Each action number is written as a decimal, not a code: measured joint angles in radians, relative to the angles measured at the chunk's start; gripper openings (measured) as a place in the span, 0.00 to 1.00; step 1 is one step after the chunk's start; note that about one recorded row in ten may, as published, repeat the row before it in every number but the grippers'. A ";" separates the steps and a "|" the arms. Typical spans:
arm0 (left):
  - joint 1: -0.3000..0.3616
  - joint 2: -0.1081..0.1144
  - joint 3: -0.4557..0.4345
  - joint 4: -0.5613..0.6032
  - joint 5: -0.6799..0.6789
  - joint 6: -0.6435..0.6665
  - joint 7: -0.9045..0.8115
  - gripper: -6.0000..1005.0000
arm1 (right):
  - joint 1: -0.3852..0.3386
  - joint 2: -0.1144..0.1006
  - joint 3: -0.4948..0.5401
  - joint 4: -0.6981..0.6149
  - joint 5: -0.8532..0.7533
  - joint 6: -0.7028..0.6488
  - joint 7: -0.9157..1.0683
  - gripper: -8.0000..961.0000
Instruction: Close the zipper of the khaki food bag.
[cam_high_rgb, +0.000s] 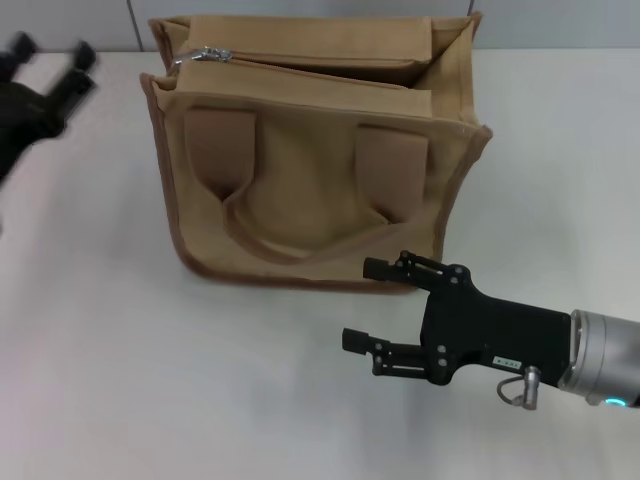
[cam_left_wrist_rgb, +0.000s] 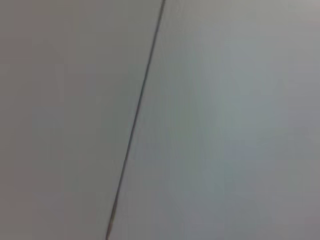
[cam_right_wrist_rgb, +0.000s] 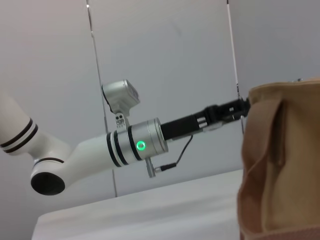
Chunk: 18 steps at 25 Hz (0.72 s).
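Observation:
The khaki food bag stands upright in the middle of the white table, one looped strap handle hanging down the near side. It also shows in the right wrist view. The zipper runs along the top, and its mouth gapes toward the right end. The silver slider sits at the bag's far left end. My left gripper is open and empty, to the left of the bag near the slider's end. It also shows in the right wrist view. My right gripper is open and empty, low in front of the bag's near right corner.
The white table extends around the bag. A grey panelled wall stands behind it. The left wrist view shows only a pale surface with a dark seam. The left arm reaches in from the side.

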 joint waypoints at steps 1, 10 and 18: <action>-0.005 0.000 0.027 0.007 0.017 -0.008 0.000 0.78 | 0.002 0.000 0.000 -0.001 0.003 0.000 0.000 0.86; -0.006 -0.002 0.231 0.112 0.082 -0.012 -0.023 0.78 | 0.010 0.000 0.000 -0.002 0.015 0.021 0.000 0.86; -0.015 -0.002 0.241 0.135 0.085 0.005 -0.024 0.77 | 0.013 0.000 0.000 0.000 0.023 0.023 0.000 0.86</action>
